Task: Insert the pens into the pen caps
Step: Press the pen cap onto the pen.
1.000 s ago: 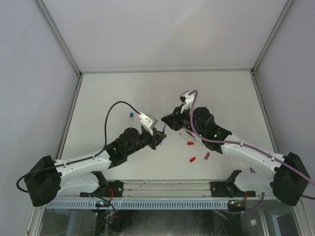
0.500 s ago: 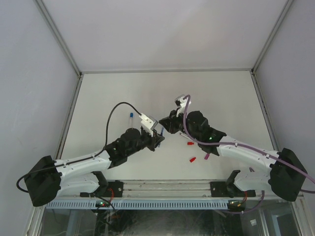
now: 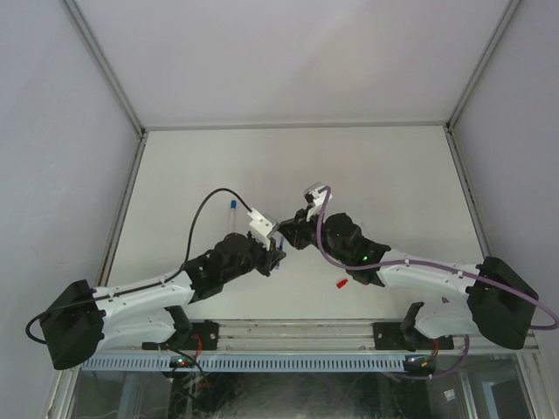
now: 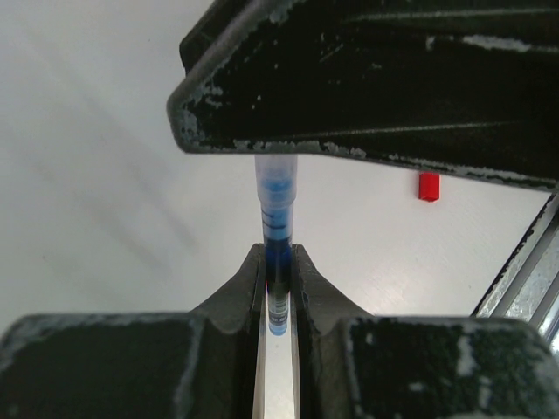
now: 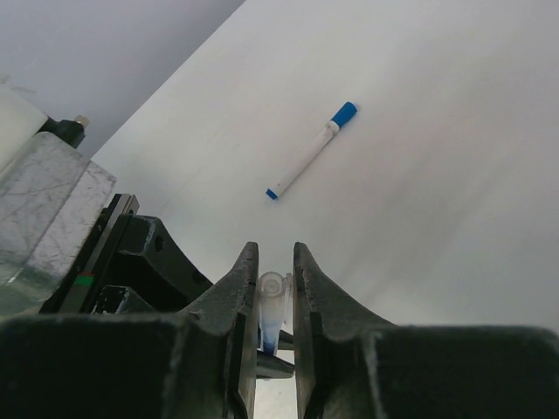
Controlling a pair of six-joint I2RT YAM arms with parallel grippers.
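My left gripper [image 3: 278,248] is shut on a blue pen [image 4: 277,262], which stands up between the fingers in the left wrist view. My right gripper [image 3: 289,234] is shut on a translucent blue-tinted cap [image 5: 274,304]. The two grippers meet tip to tip at the table's middle. In the left wrist view the pen's upper end sits inside the translucent cap [image 4: 276,179], right under the right gripper's black fingers [image 4: 367,131]. A second, capped blue pen [image 3: 233,212] lies on the table to the left, also in the right wrist view [image 5: 312,150].
A red cap [image 3: 343,283] lies by the right forearm, also in the left wrist view [image 4: 428,186]. The right arm [image 3: 410,271] covers the spot where other pens and caps lay. The aluminium rail [image 3: 297,330] runs along the near edge.
The right gripper has moved left and nearer, the left gripper slightly nearer too. The gap between them has closed, and the cap now sits over the pen's end. The right arm now hides several loose pens and caps.
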